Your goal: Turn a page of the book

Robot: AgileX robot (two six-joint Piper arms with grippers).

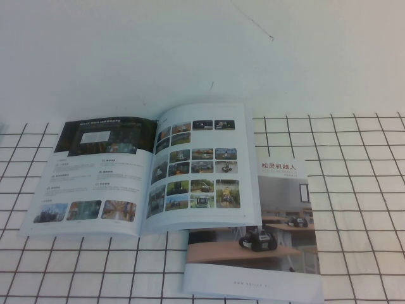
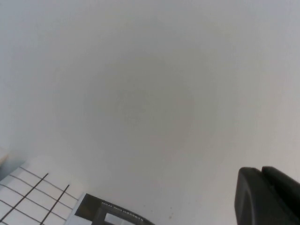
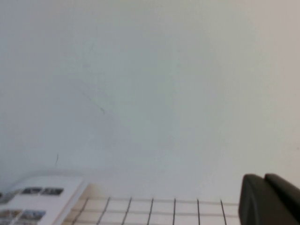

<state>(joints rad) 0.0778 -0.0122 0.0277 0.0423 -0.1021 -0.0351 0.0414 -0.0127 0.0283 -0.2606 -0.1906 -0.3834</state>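
The book (image 1: 126,171) lies open and flat on the checked cloth, left of centre in the high view. Its right-hand leaf, the page (image 1: 202,168), shows rows of small colour photos; the left leaf carries a dark banner (image 1: 104,136) and text. Neither arm appears in the high view. My left gripper (image 2: 261,171) shows only as dark fingertips pressed together, held high and facing the white wall, with a corner of the book (image 2: 110,215) below it. My right gripper (image 3: 264,178) is likewise shut on nothing, raised above the cloth, the page's corner (image 3: 37,197) far off to its side.
A second brochure (image 1: 272,228) with a robot-on-table cover and a Chinese title lies right of the book, its upper left tucked under the page's edge. The white cloth with a black grid (image 1: 354,190) covers the table. A white wall (image 1: 202,50) stands behind.
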